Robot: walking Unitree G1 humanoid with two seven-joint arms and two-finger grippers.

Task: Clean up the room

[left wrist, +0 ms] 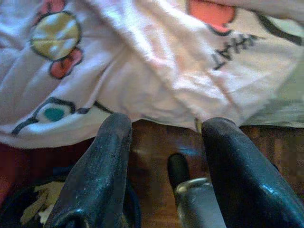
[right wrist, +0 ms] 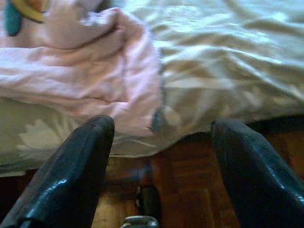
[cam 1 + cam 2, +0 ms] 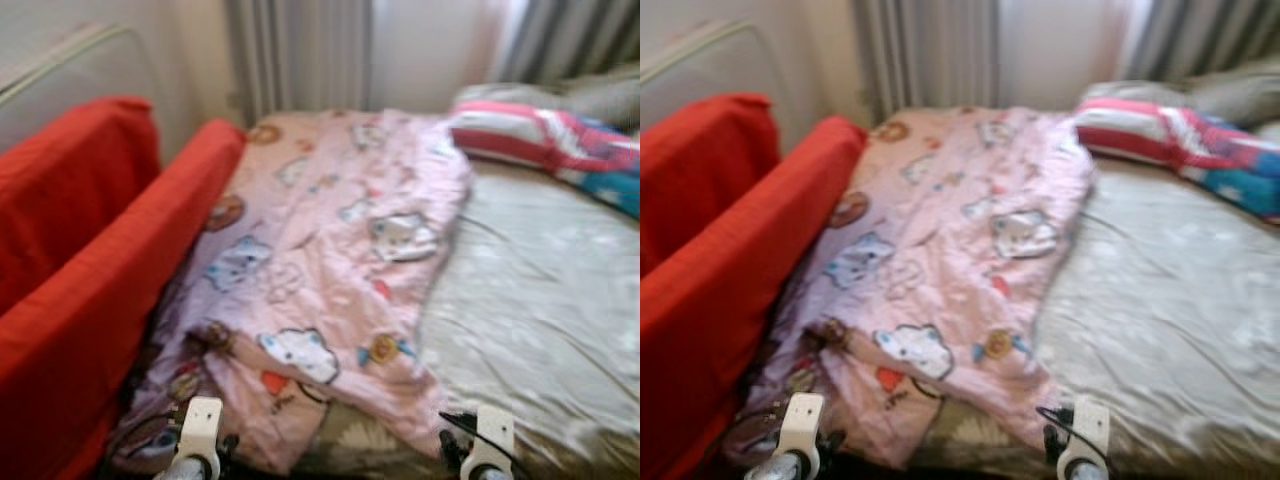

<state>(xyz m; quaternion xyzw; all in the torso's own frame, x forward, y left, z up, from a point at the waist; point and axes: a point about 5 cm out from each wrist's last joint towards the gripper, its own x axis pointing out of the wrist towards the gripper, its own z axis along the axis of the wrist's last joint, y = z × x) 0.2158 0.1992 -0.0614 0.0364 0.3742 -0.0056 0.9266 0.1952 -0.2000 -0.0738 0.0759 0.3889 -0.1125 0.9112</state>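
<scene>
Blurred bed [image 3: 540,300] bears a pink quilt [image 3: 320,260]; left gripper [image 1: 161,128] and right gripper [image 2: 161,126] fingers spread, empty.

A pink quilt [image 3: 330,270] printed with cartoon animals lies rumpled along the left half of the bed [image 3: 540,300], against the red side rail. Its near corner is folded over and hangs off the bed's foot edge. A striped pillow [image 3: 540,135] rests at the bed's head.
</scene>
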